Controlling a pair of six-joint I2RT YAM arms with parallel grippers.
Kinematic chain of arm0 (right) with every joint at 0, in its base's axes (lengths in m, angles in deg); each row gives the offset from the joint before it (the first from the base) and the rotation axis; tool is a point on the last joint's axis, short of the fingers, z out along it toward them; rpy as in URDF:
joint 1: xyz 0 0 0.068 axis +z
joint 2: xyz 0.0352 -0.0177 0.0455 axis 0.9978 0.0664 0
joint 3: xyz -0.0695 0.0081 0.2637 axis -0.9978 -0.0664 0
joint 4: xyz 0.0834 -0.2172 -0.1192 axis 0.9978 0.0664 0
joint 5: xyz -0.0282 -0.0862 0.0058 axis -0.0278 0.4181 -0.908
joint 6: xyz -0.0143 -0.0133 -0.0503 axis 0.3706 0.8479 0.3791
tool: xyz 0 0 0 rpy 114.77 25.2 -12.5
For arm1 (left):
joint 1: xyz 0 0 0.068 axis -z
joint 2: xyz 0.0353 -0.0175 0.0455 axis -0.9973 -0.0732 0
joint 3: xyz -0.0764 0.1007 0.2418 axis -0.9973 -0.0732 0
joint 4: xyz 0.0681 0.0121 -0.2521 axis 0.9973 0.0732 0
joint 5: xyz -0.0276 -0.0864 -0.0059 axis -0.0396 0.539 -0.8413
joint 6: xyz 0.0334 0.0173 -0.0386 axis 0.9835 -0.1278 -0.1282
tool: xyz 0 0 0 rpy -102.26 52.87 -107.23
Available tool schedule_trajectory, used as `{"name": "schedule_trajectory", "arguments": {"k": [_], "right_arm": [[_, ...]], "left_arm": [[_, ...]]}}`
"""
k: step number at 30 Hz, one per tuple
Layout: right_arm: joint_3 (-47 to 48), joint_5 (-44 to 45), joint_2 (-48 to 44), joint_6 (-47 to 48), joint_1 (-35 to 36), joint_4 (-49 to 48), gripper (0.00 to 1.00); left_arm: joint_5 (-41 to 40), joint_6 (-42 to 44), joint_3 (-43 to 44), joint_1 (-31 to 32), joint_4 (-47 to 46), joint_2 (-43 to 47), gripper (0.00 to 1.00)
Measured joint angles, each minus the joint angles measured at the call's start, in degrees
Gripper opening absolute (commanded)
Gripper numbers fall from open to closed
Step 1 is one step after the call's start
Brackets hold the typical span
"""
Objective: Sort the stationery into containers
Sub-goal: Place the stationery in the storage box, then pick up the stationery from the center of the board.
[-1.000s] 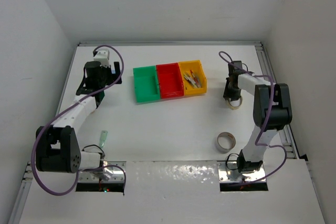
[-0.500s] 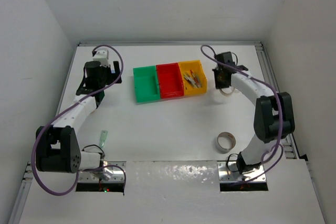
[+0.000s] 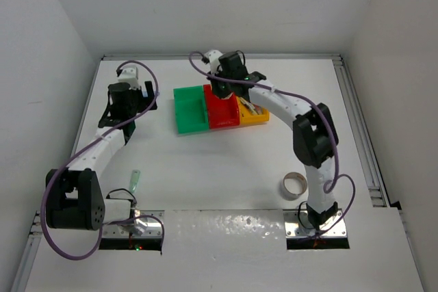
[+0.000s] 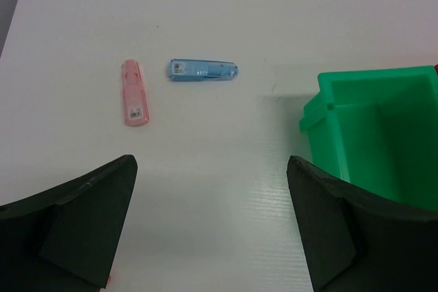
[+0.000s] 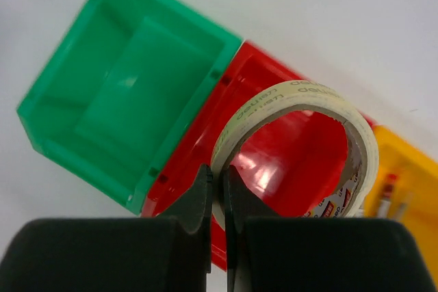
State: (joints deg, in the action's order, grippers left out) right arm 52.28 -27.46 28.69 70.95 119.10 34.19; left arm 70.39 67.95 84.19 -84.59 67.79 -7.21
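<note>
Stationery, seen from overhead: a loose tape roll [image 3: 295,185] lies on the white table [image 3: 205,162] near the right arm's base, and a pale green piece [image 3: 136,180] lies near the left arm's base. Three joined bins stand in a row at the far middle: green bin [image 3: 190,111], red bin [image 3: 222,117], yellow bin [image 3: 263,115], the last holding several pens [image 3: 251,105]. The right gripper [image 3: 222,92] hangs over the red bin. The left gripper [image 3: 133,111] is to the left of the green bin, apart from it. Left wrist view: the jaws stand wide apart with nothing between them. A pink piece [image 4: 133,91] and a blue piece [image 4: 203,70] lie near each other on the table beyond, both clear of the green bin at right. Right wrist view: the fingers are pinched tight on the band of a held tape roll [image 5: 301,92], which stands on edge above the red bin. The green bin shows at left. The yellow bin shows at right, with pens partly visible inside.
</note>
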Motion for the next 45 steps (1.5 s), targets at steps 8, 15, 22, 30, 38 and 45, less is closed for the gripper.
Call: {"name": "schedule_trajectory", "arguments": {"k": [8,15,22,30,38,45], "right_arm": [[-0.4,-2.3,7.0,-1.9,0.5,1.0,0.0],[-1.2,-3.3,7.7,-3.7,0.6,-0.7,0.0],[-1.2,-2.2,9.0,-4.7,0.6,-0.4,0.31],[-1.2,-2.0,8.8,-4.7,0.6,0.0,0.33],[-9.3,0.8,-6.2,-15.0,-5.1,0.5,0.14],[-25.5,11.5,-22.9,-26.7,-28.3,2.0,0.47]], "left_arm": [[-0.2,-0.5,-1.3,-0.2,-0.1,0.7,0.89],[-0.2,-0.9,-1.3,-0.3,-0.1,0.7,0.89],[-0.2,-0.9,-1.3,-0.3,-0.1,0.7,0.89],[0.0,-0.9,-1.3,-0.3,-0.1,0.7,0.89],[0.3,-0.9,-1.4,-0.3,-0.5,0.7,0.89],[0.6,-1.1,-2.2,-0.3,-1.4,0.7,0.89]]}}
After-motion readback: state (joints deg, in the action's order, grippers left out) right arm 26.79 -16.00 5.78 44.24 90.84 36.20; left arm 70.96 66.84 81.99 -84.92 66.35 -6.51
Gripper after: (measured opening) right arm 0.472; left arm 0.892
